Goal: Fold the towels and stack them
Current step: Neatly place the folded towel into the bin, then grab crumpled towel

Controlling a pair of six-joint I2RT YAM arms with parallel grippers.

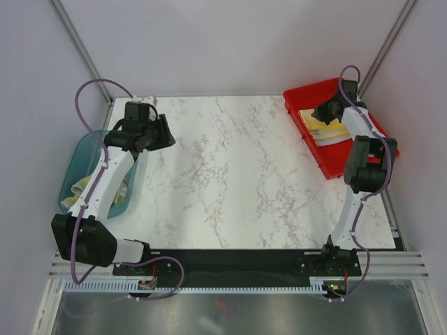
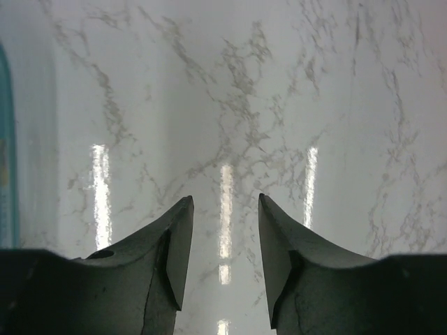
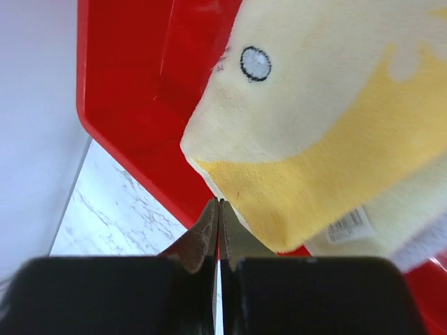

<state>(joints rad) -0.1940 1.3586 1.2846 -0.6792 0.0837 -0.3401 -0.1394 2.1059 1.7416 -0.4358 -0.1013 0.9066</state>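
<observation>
A folded cream and yellow towel (image 1: 327, 128) lies in the red tray (image 1: 299, 98) at the back right. In the right wrist view the towel (image 3: 314, 132) fills the upper right, with a sewn eye mark and a label on it. My right gripper (image 1: 318, 112) hangs over the tray's left part; its jaws (image 3: 218, 203) are pressed together with nothing between them, their tips at the towel's near corner. My left gripper (image 1: 165, 132) is open and empty above the bare marble at the back left (image 2: 225, 202). More towels (image 1: 85, 190) lie crumpled in the teal bin (image 1: 78, 158).
The teal bin stands on the table at its left edge, and its rim shows at the left of the left wrist view (image 2: 5, 139). The red tray's wall (image 3: 133, 105) borders the marble table (image 1: 230, 174). Grey walls and metal posts close in the back and sides.
</observation>
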